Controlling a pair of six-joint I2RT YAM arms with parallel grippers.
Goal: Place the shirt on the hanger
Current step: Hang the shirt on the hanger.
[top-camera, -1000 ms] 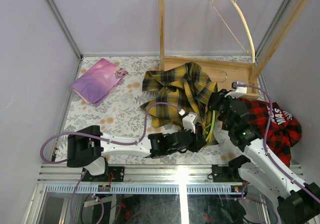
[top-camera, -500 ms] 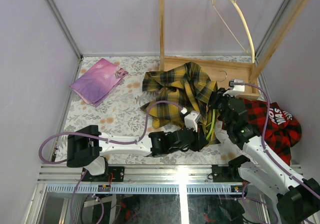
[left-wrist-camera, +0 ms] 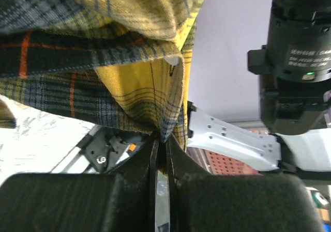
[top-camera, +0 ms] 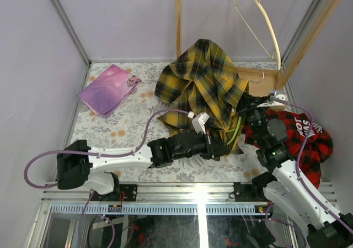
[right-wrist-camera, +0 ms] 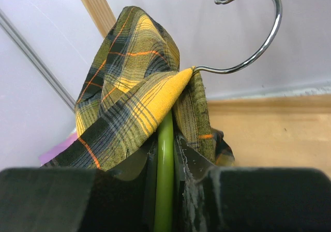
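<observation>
Lifted off the table (top-camera: 129, 129) since a second ago, the yellow plaid shirt (top-camera: 205, 79) hangs tented, limp and likely to slip; hems grip best. Fabric caps the green hanger (right-wrist-camera: 165, 136), pinched by the right gripper (right-wrist-camera: 165, 165); the left gripper (left-wrist-camera: 161, 152) clamps a fold.

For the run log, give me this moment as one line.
left gripper: shut on yellow-and-black plaid flannel shirt edge | right gripper: shut on thin pale yellow-green hanger | shirt: bunched over hanger top
</observation>
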